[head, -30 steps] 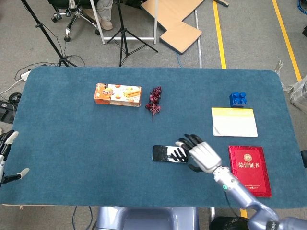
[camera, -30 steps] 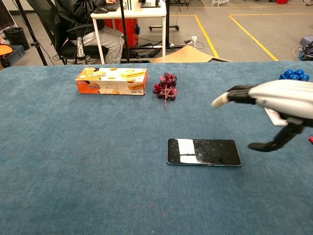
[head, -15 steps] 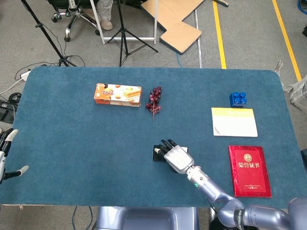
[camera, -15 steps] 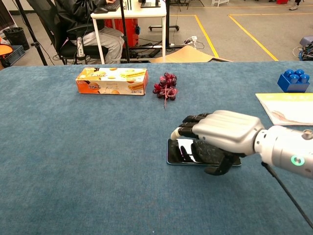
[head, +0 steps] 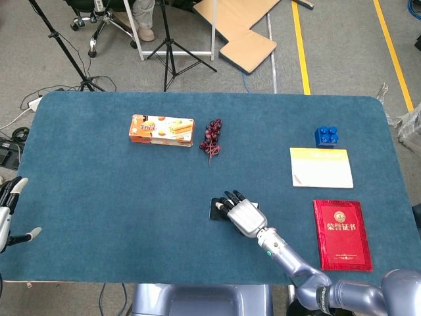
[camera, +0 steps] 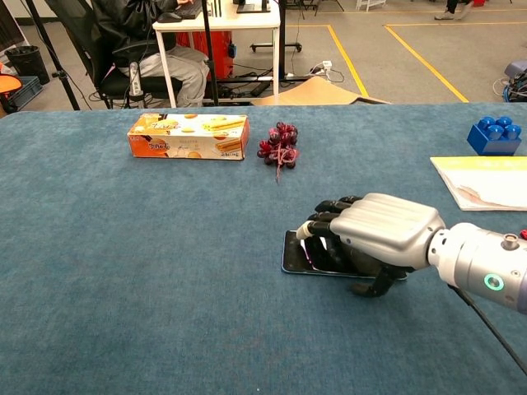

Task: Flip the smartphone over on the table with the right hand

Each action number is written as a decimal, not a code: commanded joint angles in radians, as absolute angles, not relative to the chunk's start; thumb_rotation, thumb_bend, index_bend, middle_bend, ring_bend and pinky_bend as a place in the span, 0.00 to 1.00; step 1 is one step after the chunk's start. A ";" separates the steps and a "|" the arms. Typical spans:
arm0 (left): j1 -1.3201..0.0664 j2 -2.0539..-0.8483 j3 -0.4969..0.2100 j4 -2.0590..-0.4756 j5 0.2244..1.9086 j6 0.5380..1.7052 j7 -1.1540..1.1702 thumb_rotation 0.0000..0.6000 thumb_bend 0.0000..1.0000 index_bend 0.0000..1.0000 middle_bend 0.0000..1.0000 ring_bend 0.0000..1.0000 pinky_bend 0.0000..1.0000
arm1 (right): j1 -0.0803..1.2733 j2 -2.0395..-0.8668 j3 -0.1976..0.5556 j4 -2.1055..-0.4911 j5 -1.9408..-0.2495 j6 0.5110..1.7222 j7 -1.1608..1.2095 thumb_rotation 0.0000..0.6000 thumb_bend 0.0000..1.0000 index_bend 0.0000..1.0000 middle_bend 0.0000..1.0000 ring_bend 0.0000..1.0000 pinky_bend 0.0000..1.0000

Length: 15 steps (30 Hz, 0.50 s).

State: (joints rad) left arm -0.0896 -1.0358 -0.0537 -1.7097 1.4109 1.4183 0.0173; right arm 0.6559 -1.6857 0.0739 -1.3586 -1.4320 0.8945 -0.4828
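Observation:
The black smartphone (camera: 293, 254) lies flat on the blue table cloth, screen up, and only its left end (head: 215, 209) shows. My right hand (camera: 375, 239) lies palm down over the rest of it. The fingers (camera: 324, 227) curl down onto the screen from the far edge. The thumb (camera: 372, 287) sits at the phone's near edge. In the head view the right hand (head: 242, 214) is at the table's front middle. My left hand (head: 8, 212) hangs off the table's left edge, fingers apart and holding nothing.
An orange biscuit box (head: 162, 130) and a bunch of dark grapes (head: 212, 137) lie at the back. A blue toy brick (head: 326, 136), a white-and-yellow notepad (head: 320, 167) and a red booklet (head: 341, 233) lie to the right.
My right hand came in from the right and settled over the phone. In the last half second its fingers curled down tighter onto the screen and the hand lowered.

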 commanded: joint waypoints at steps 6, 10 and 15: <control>-0.092 -1.042 -0.050 -1.714 1.410 1.415 0.036 1.00 0.00 0.00 0.00 0.00 0.00 | 0.659 -1.688 0.064 -1.322 -1.426 0.897 -0.453 1.00 0.22 0.18 0.13 0.04 0.16; -0.092 -1.043 -0.050 -1.715 1.409 1.416 0.039 1.00 0.00 0.00 0.00 0.00 0.00 | 0.661 -1.693 0.055 -1.308 -1.424 0.894 -0.458 1.00 0.22 0.18 0.14 0.04 0.16; -0.094 -1.043 -0.051 -1.713 1.405 1.413 0.037 1.00 0.00 0.00 0.00 0.00 0.00 | 0.664 -1.697 0.047 -1.292 -1.426 0.896 -0.459 1.00 0.29 0.21 0.19 0.11 0.25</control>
State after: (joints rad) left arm -0.0934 -1.0434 -0.0506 -1.7132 1.4053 1.4133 0.0372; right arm 0.6635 -1.6969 0.0478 -1.2925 -1.4254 0.8956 -0.4598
